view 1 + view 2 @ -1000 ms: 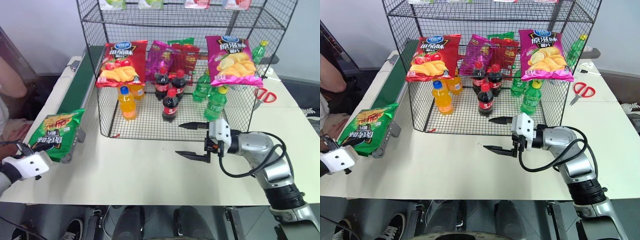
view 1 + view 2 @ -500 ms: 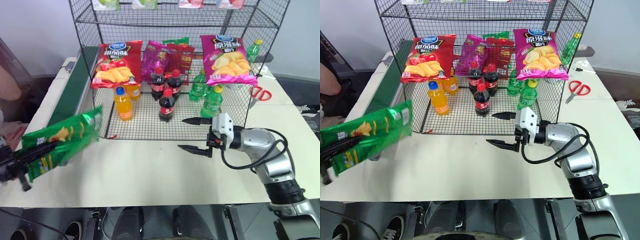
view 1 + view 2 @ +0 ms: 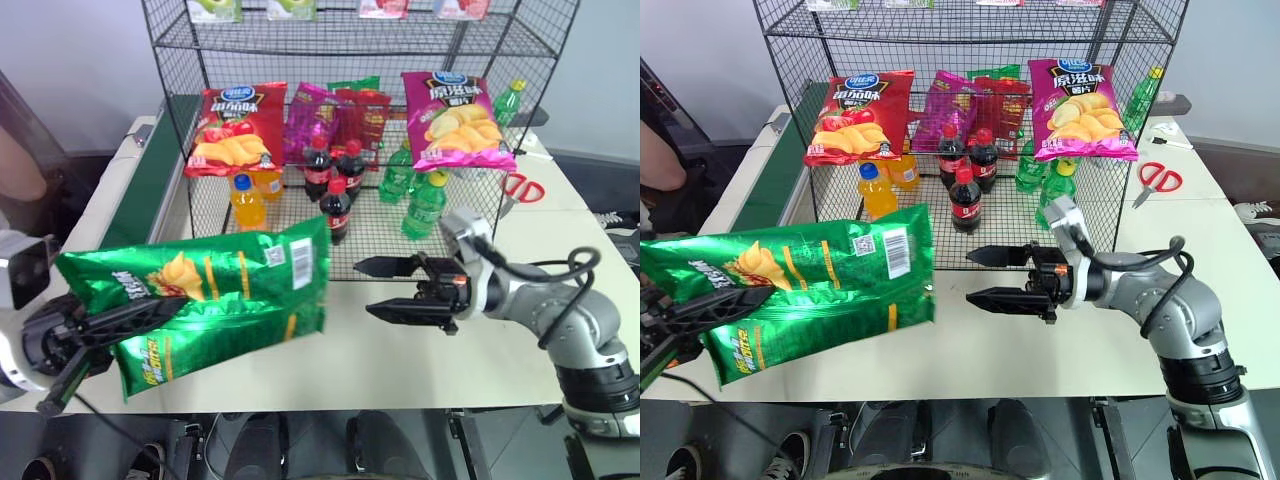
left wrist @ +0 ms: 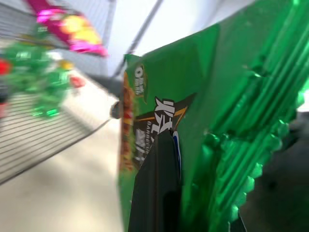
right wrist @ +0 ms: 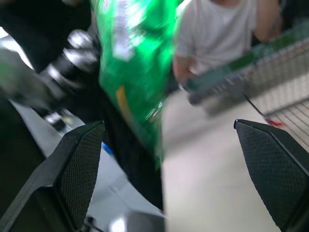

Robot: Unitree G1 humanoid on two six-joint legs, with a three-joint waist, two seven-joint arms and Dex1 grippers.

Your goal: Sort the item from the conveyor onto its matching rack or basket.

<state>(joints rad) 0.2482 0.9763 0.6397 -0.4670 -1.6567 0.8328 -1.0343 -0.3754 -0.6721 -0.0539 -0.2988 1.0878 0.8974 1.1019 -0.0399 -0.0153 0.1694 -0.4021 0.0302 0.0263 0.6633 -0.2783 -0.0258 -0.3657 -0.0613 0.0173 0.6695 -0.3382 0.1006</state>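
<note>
The item, a glossy green crisp bag (image 3: 230, 290), hangs in the air over the table's front left, long side level. My left gripper (image 3: 150, 312) is shut on its left end; a black finger (image 4: 157, 188) lies against the foil in the left wrist view. Just right of the bag, my right gripper (image 3: 364, 288) is open, fingers pointing left at the bag's right edge and apart from it. The right wrist view shows the bag (image 5: 135, 63) ahead between that gripper's fingers (image 5: 79, 164). The conveyor (image 3: 150, 175) runs along the table's left side. The black wire rack (image 3: 180, 30) stands behind.
On the rack hang a red crisp bag (image 3: 238, 125), purple packets and a magenta bag (image 3: 457, 115), with orange, cola and green bottles below. Red scissors (image 3: 520, 187) lie at the right. A person (image 5: 217, 29) sits beyond the conveyor's left side.
My left gripper has lifted the green bag off the conveyor's end and swung it right, turning it level. The right gripper rose slightly and rolled, its open fingers now facing the bag.
</note>
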